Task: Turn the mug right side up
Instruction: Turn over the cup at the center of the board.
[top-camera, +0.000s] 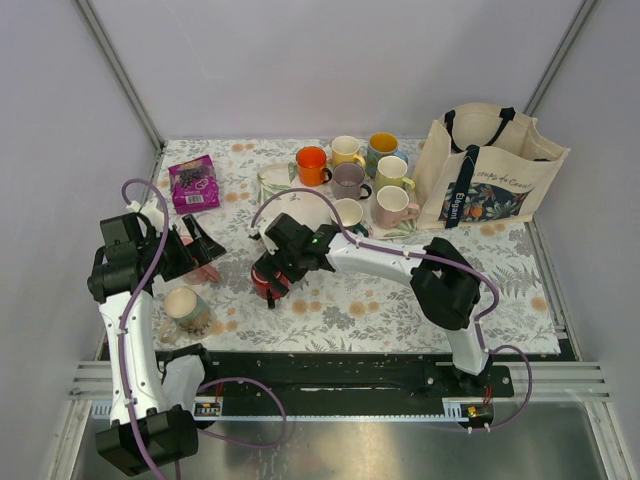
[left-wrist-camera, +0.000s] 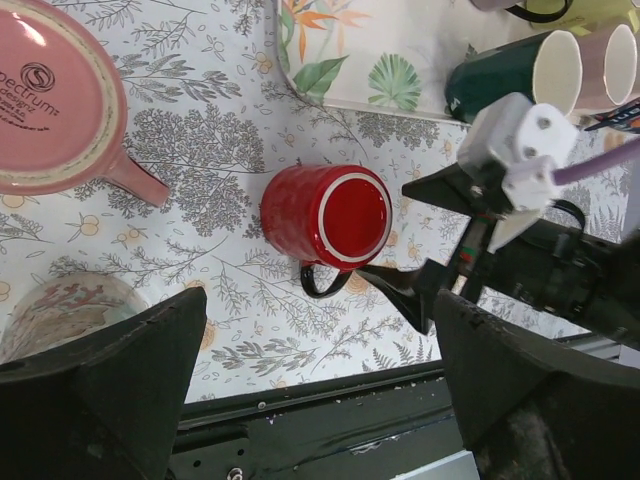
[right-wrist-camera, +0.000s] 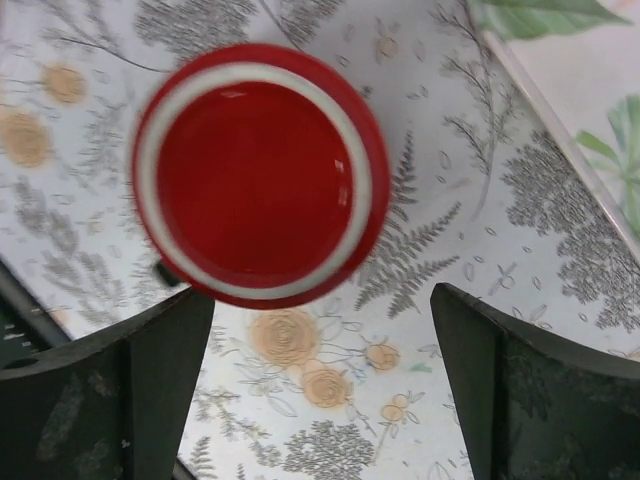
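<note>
Mug: The salmon-pink mug (left-wrist-camera: 55, 100) stands upside down on the flowered tablecloth (left-wrist-camera: 230, 130). Its flat base, printed with a maker's stamp, faces up, and its handle points toward the red mug. It is on the left side of the table. In the overhead view it is mostly hidden under the left arm's gripper.

Left gripper: The left gripper (left-wrist-camera: 320, 300) hangs above the cloth with its two dark fingers spread wide, holding nothing. The salmon-pink mug lies out past one finger, not between the two.

Right gripper: The right gripper (right-wrist-camera: 320, 300) is low at the red mug, fingers wide apart and empty. One finger is close to the mug's dark handle; whether it touches cannot be told.

Red mug: The red mug (right-wrist-camera: 260, 170) sits near the middle of the table, apart from the salmon-pink mug. A red circle ringed in white faces up; whether that is its base or its mouth cannot be told.

Speckled mug: The speckled mug (top-camera: 185, 308) stands upside down at the near left, just beside the left arm.

Back of the table: A cluster of mugs (top-camera: 360, 180) stands beside a cloth tote bag (top-camera: 490, 175). A leaf-print tray (left-wrist-camera: 380, 60) and a purple packet (top-camera: 194, 183) lie further left.
</note>
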